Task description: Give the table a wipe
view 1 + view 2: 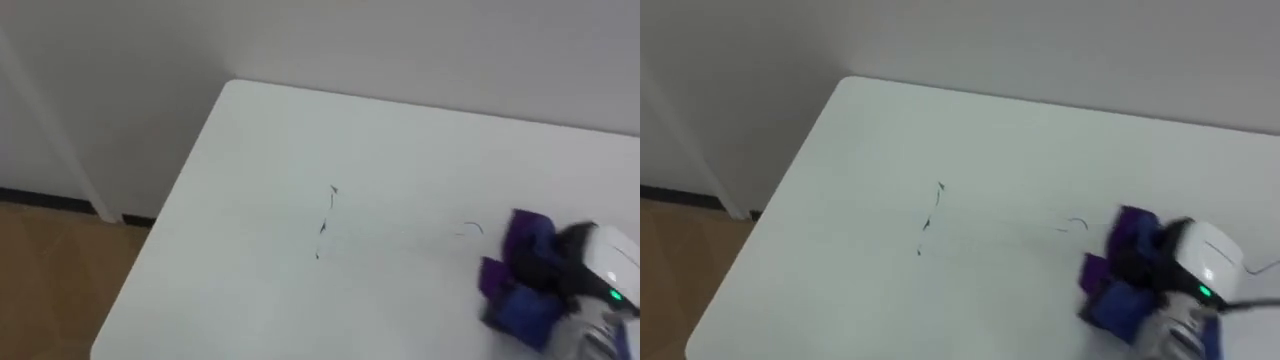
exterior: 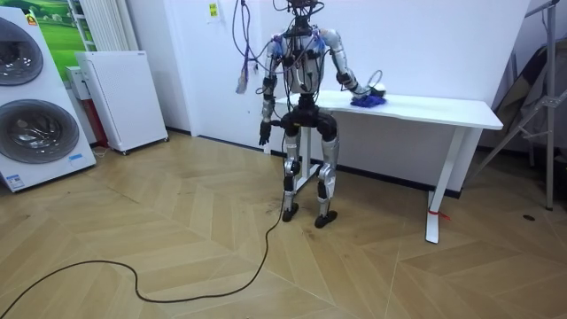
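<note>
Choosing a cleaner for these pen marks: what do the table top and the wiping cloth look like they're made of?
The table top: smooth white laminate or painted board, probably; flat, even surface without visible grain. The cloth: soft purple-and-blue fabric, possibly microfibre; it bunches in folds at the right robot hand.

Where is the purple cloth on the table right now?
In the left eye view the purple cloth lies on the table at lower right, under the right hand, right of the pen marks.

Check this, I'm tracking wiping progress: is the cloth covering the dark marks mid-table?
No, the purple cloth in the right hand lies apart from the dark marks, to their right.
</note>
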